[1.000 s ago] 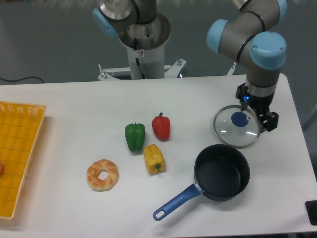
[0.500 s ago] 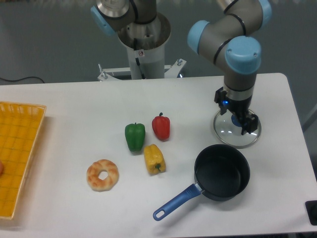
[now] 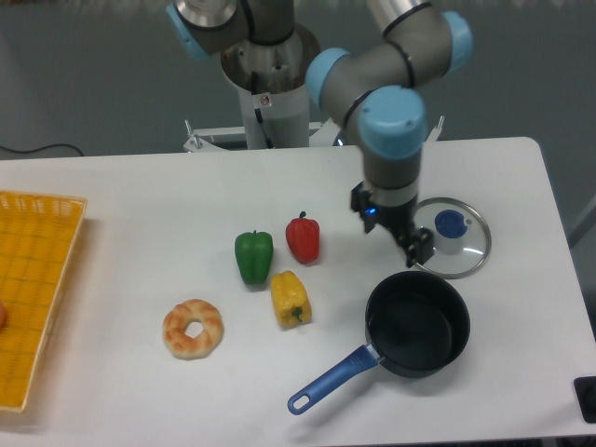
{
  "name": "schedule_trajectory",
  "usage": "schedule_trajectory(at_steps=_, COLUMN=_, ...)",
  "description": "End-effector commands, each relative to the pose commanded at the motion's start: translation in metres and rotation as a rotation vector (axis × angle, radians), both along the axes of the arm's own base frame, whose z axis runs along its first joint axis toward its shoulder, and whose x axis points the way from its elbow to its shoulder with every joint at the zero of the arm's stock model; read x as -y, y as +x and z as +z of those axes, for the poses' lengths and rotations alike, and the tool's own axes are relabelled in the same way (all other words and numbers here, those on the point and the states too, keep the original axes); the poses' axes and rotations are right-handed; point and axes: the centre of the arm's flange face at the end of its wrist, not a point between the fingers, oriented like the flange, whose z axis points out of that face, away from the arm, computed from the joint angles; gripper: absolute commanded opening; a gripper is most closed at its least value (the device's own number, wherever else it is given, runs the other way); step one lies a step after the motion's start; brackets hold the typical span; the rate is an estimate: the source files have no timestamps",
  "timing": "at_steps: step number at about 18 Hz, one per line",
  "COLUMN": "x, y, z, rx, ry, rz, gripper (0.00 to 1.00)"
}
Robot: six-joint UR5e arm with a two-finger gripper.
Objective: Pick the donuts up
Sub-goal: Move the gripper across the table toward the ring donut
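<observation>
gripper (image 3: 406, 240): hangs above the table between the red pepper (image 3: 303, 238) and the glass lid (image 3: 447, 237); carries nothing; finger spread I cannot tell
donut (image 3: 193, 328): flat on the table, well apart to the left, beyond the yellow pepper (image 3: 290, 298); top unobstructed, so open to a descent from above

The arm reaches down over the table, its hand (image 3: 399, 233) pointing downward, holding nothing.
</observation>
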Motion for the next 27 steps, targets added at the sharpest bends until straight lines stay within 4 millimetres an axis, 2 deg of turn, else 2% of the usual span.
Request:
schedule_trajectory(at_steps=7, x=-0.046, y=0.049, z=-0.016, rx=0.014, ry=0.047, rz=0.272, gripper=1.00)
schedule_trajectory(at_steps=10, x=-0.071, y=0.068, z=-0.029, rx=0.011, ry=0.069, rz=0.311, gripper=1.00)
schedule_trajectory(at_steps=17, x=-0.112, y=0.107, z=-0.054, rx=0.026, ry=0.081, rz=0.394, gripper=1.00)
schedule_trajectory(at_steps=27, x=-0.151, y=0.153, z=-0.080, rx=0.014, ry=0.080, rz=0.438, gripper=1.00)
